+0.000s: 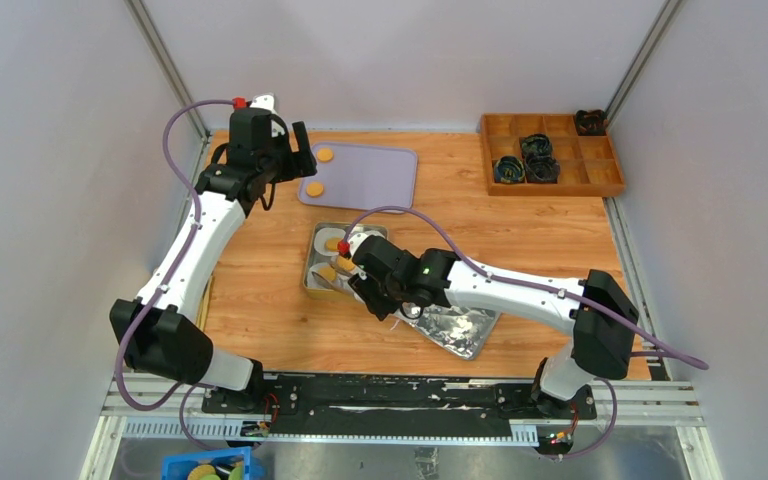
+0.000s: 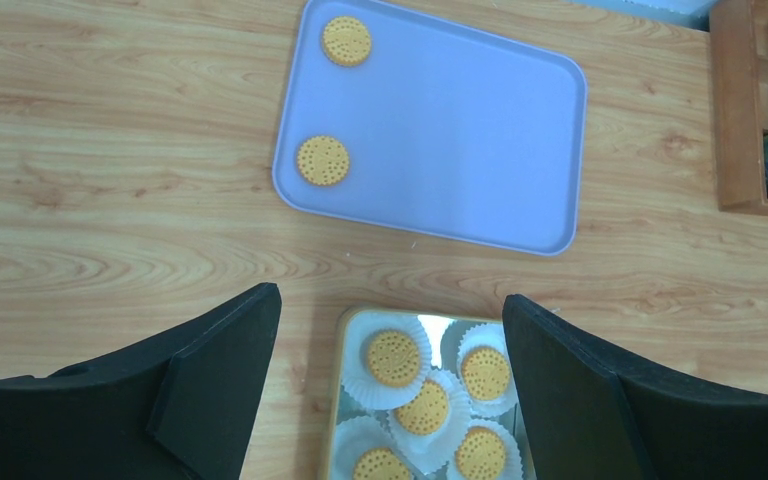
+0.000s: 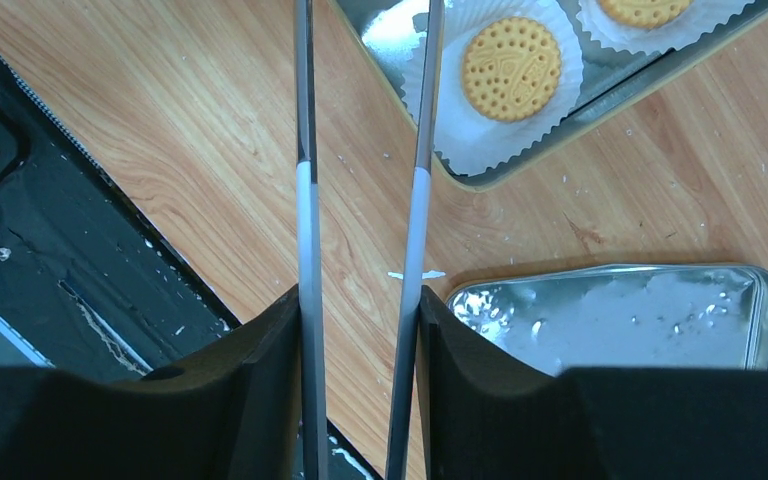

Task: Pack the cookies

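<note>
The wooden desk (image 1: 260, 300) bears a purple tray (image 2: 440, 130) and a tin (image 2: 341, 400). The left gripper (image 2: 390, 297) hangs wide apart, holding nothing. The right gripper (image 3: 360, 300) clamps thin tongs (image 3: 307, 200). Two cookies (image 2: 322, 160) lie on the tray, and others sit in liners (image 2: 460, 340) in the tin.

Dotted golden cookies (image 2: 322, 160) lie flat — two on the lilac tray (image 2: 460, 130), others in paper liners (image 2: 368, 385) in the tin (image 2: 340, 380).

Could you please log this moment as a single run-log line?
left fingers: open, near tray; right fingers: gripping tongs by tin; cookies: two on tray, others in liners
</note>
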`<act>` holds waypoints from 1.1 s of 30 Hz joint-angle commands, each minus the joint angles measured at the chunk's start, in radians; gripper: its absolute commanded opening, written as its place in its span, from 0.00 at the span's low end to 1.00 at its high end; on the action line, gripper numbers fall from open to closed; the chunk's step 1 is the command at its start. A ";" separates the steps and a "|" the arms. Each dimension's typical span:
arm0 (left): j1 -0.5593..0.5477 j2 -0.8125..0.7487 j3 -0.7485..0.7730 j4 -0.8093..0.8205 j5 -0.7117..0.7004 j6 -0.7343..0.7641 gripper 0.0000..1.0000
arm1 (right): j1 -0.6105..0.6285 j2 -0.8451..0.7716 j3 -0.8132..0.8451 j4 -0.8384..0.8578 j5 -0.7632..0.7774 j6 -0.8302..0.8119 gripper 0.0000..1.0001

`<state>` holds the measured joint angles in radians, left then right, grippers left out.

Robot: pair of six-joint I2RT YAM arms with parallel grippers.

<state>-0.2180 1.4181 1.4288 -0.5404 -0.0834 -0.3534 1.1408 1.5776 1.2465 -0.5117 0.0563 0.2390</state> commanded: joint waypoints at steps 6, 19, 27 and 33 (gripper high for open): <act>0.006 -0.021 0.002 0.003 0.004 0.016 0.88 | 0.011 -0.010 0.041 0.001 0.007 0.001 0.48; 0.006 -0.028 0.004 0.015 0.021 0.020 0.91 | 0.010 -0.038 0.069 0.001 0.133 -0.014 0.35; 0.006 -0.018 -0.009 0.033 0.016 0.005 0.91 | -0.081 -0.077 0.100 -0.001 0.366 -0.041 0.33; 0.006 0.017 -0.013 0.044 0.016 -0.006 0.90 | -0.300 -0.036 0.101 0.001 0.435 -0.019 0.33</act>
<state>-0.2180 1.4185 1.4284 -0.5255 -0.0715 -0.3519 0.9817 1.5288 1.3235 -0.5079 0.3790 0.2089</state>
